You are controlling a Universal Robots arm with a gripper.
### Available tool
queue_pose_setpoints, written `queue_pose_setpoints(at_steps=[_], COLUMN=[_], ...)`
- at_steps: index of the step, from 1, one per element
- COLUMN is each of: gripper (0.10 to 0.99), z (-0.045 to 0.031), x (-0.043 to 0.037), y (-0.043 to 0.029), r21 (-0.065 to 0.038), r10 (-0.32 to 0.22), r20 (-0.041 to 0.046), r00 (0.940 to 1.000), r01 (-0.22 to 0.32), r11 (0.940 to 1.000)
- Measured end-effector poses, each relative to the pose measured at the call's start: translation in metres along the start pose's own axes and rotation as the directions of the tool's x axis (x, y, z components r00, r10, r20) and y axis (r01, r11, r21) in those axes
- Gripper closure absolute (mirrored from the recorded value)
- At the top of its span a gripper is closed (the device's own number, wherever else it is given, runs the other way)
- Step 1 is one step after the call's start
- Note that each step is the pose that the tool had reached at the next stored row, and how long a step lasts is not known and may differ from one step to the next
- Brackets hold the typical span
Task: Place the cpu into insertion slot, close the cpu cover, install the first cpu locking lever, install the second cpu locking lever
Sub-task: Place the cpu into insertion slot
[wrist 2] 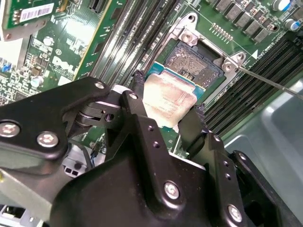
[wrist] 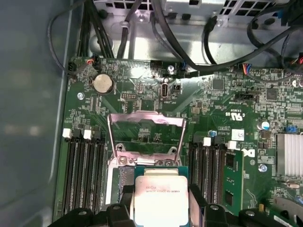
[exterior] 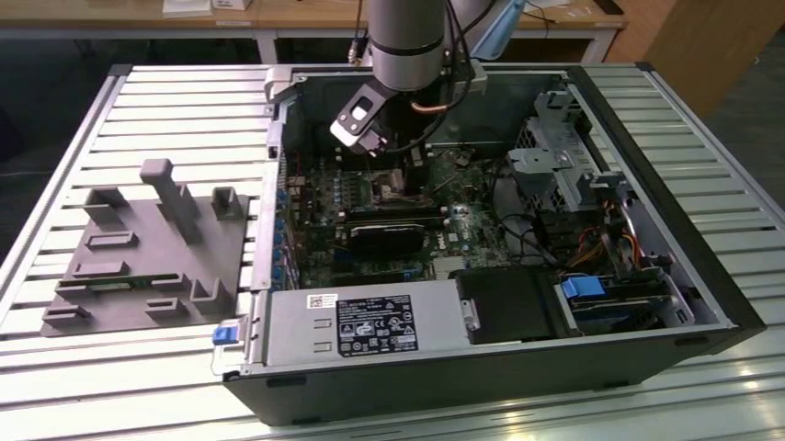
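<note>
an open computer case (exterior: 491, 378) sits on a slatted table (exterior: 160, 92), a grey fixture (exterior: 145, 250) just beside it.

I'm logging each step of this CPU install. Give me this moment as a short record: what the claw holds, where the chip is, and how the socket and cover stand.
claw: shut on the cpu, fingers on two opposite edges
cpu: metal top facing up, held over one edge of the insertion slot, not seated
insertion slot: most of its dark centre uncovered
cpu cover: swung up, open
setting: motherboard inside an open computer case
</note>
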State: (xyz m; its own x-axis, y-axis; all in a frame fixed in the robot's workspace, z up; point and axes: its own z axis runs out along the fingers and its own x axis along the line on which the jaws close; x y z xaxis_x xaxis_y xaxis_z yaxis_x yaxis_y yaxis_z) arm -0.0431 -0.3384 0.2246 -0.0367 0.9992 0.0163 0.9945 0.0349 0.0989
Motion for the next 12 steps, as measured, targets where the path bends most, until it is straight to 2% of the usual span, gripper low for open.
queue_pose_setpoints(at_steps=[12], gripper=[0.549], z=[0.0072], x=[0.0066], y=[-0.0065], r21=[-0.001], r10=[0.06], r20=[0.0058], r00=[0.9982], r01=[-0.06], r11=[0.9982])
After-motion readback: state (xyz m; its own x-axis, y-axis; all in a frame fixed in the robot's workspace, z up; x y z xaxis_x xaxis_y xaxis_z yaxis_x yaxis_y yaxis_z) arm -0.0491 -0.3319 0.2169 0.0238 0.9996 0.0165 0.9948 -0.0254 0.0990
